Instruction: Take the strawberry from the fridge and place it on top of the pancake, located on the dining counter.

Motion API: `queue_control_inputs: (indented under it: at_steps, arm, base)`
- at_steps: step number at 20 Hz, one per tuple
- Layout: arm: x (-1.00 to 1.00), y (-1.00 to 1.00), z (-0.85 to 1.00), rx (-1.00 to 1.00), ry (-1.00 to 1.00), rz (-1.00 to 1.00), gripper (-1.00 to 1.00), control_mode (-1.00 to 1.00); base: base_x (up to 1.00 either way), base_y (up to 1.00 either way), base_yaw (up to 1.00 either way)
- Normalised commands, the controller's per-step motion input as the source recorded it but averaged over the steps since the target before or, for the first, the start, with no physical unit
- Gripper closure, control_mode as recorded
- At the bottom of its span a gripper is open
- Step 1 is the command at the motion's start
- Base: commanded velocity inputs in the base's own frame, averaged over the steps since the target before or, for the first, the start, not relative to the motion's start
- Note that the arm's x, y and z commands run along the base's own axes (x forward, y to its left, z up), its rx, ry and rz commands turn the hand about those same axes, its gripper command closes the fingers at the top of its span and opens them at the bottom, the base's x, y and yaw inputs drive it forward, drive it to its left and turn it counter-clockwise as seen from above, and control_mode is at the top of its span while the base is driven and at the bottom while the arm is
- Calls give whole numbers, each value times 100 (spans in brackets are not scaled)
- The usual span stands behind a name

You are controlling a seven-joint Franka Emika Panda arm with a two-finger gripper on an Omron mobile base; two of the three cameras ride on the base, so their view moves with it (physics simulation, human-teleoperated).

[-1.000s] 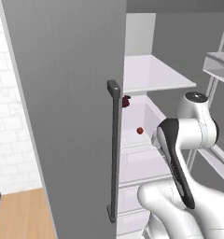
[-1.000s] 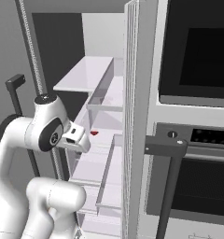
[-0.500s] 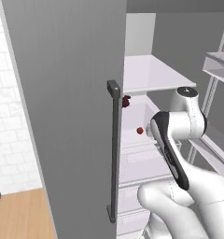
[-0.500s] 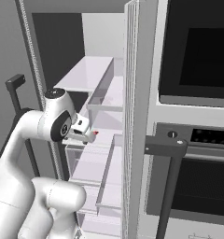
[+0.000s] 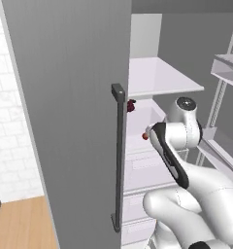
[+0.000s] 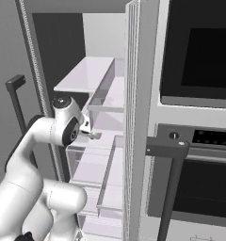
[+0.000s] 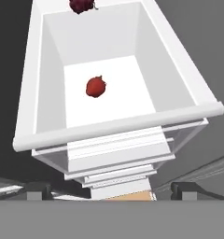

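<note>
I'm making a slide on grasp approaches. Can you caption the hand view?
Open gripper looks down on the strawberry lying in the fridge's white drawer, darker maroon fruit behind.

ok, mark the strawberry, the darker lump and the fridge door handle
strawberry (image 7: 95,87), hand view, middle of the fruit.
darker maroon lump (image 7: 81,5), hand view, its lower half.
fridge door handle (image 5: 120,160), left base view, mid-bar.

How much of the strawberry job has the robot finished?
Done: the fridge door is open and the arm has reached inside. In hand: nothing, the open gripper hangs above the strawberry, which lies alone on the white drawer floor. Left: grab it, carry it out and put it on the pancake.
</note>
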Motion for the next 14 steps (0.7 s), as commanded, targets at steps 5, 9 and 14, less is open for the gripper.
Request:
queue_control_inputs:
  at_steps: [5,9,14]
  arm:
    - [36,-2,-21,0,-19,0,-100,-100]
    - [13,-4,-14,0,-20,0,-100,-100]
    - [0,0,-4,1,-7,0,-100,-100]
  base:
    - [0,0,0]
    - [0,0,0]
    - [0,0,0]
